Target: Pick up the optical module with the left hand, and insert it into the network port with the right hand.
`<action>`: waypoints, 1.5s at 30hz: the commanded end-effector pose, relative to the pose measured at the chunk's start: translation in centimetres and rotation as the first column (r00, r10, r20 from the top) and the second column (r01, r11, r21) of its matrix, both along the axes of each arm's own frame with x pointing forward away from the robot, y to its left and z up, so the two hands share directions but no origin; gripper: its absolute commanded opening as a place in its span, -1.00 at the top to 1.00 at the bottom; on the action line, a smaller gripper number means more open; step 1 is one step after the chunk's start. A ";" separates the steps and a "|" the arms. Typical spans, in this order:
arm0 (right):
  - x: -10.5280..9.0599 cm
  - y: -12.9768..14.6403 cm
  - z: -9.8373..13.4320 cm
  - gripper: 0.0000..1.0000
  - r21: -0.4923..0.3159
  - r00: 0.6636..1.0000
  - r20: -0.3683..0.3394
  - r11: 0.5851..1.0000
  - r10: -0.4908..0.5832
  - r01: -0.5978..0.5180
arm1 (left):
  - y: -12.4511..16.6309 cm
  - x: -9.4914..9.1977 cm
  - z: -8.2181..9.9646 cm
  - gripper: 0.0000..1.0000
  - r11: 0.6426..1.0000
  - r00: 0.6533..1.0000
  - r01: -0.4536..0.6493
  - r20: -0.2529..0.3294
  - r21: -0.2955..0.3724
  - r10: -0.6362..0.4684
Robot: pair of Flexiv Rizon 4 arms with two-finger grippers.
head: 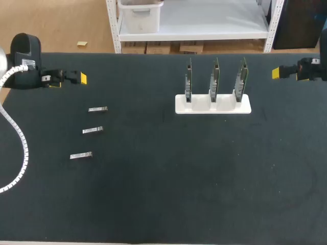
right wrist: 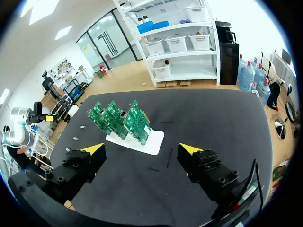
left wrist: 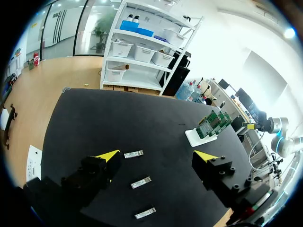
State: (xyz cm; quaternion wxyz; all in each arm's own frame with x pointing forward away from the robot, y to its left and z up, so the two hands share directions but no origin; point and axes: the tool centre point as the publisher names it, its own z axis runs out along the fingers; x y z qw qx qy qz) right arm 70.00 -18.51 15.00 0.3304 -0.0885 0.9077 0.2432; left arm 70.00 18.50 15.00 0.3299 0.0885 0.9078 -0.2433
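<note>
— Has it got going on that plug job?

— Not as far as I can see. The far plug, the middle plug and the near plug all lie flat on the black table, in a slanting row on its left side. Nothing touches any of them.

— And the left claw?

— The left claw hangs at the far left edge, beyond the row and well apart from it. Seen from its own camera, its two yellow tips stand wide apart with nothing between them, and the plugs lie on the table ahead of it.

— The right one?

— The right claw is out at the far right edge, with its fingers spread too and holding nothing. The white stand carries three green boards upright in its slots. It sits between the two arms, nearer the right one.

— So where does a plug go?

— Into a socket on one of those boards, I'd guess, though I can't make one out from here.

— What's left to do, then?

— Everything, I'd say. The left has to come down on a plug and lift it. Then it has to get across to the right, and the right has to push it home.
</note>
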 end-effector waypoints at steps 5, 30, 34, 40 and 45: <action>0.0 0.0 0.0 -1.00 0.000 1.000 0.000 1.000 0.000 0.000 | 0.0 0.0 0.0 -1.00 1.000 1.000 0.000 0.000 0.000 0.000; 0.0 0.0 0.0 -1.00 0.000 1.000 0.000 1.000 0.000 0.000 | 1.7 2.0 0.2 -1.00 0.997 0.998 0.061 0.001 0.040 -0.061; 0.0 0.0 0.0 -1.00 0.000 1.000 0.000 1.000 0.000 0.000 | 2.1 3.3 0.4 -1.00 0.986 0.989 0.145 0.006 0.089 -0.146; 0.0 0.0 0.0 -1.00 0.000 1.000 0.000 1.000 0.000 0.000 | 2.1 4.9 -0.1 -1.00 0.934 0.962 0.264 0.002 0.242 -0.272; 0.0 0.0 0.0 -1.00 0.000 1.000 0.000 1.000 0.000 0.000 | 2.3 5.9 -0.7 -1.00 0.867 0.924 0.375 -0.061 0.329 -0.376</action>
